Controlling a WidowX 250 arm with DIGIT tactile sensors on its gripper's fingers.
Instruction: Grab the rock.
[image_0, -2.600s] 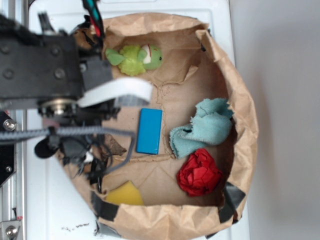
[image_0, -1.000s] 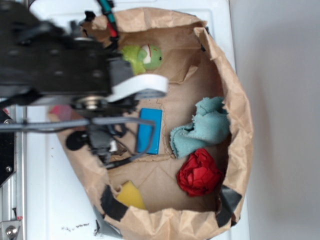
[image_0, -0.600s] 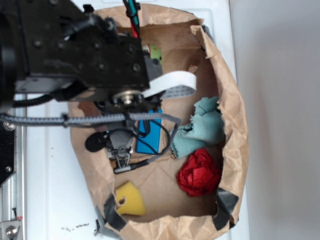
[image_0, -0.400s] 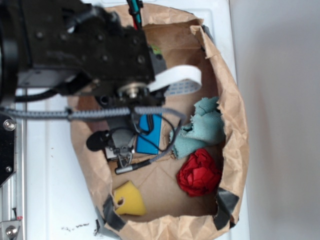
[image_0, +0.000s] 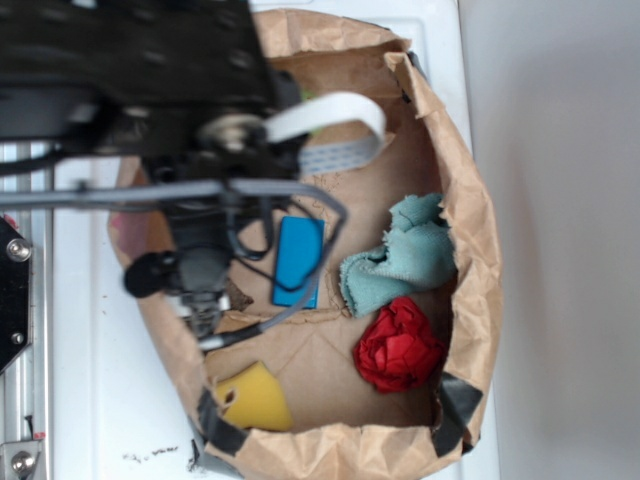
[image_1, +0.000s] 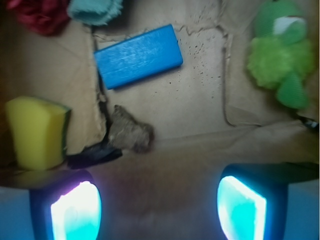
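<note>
Setting: a crumpled brown paper bag (image_0: 470, 230), folded open, lies on a white worktop (image_0: 90, 400) and holds all the loose things.
Rock: the small, jagged grey-brown rock (image_1: 131, 133) lies on the bag floor. In the wrist view it sits between the yellow sponge (image_1: 36, 131) on its left and open paper on its right, with the blue block (image_1: 138, 56) beyond it, apart from it. A strip of black tape (image_1: 94, 155) runs up against its near left edge. In the exterior view only a dark sliver of it (image_0: 238, 297) shows beside the arm.
Claw: the claw (image_1: 159, 207) has its two fingers spread wide, nothing between them. The left fingertip (image_1: 76, 210) and the right one frame the near edge of the wrist view; the rock lies just beyond the gap and toward the left finger, not centred.
Other things: a green plush toy (image_1: 280, 50) at far right of the wrist view, a teal cloth (image_0: 400, 255) and a red cloth ball (image_0: 400, 345), all well away from the rock.
Done: the claw appears brought to the right part of the bag, with the rock in its view.
Left: everything that counts. The rock is untouched; the claw likely needs to shift left and forward over it, descend, close and lift.
Risk: the tape and the creased paper beside the rock may catch a finger.
</note>
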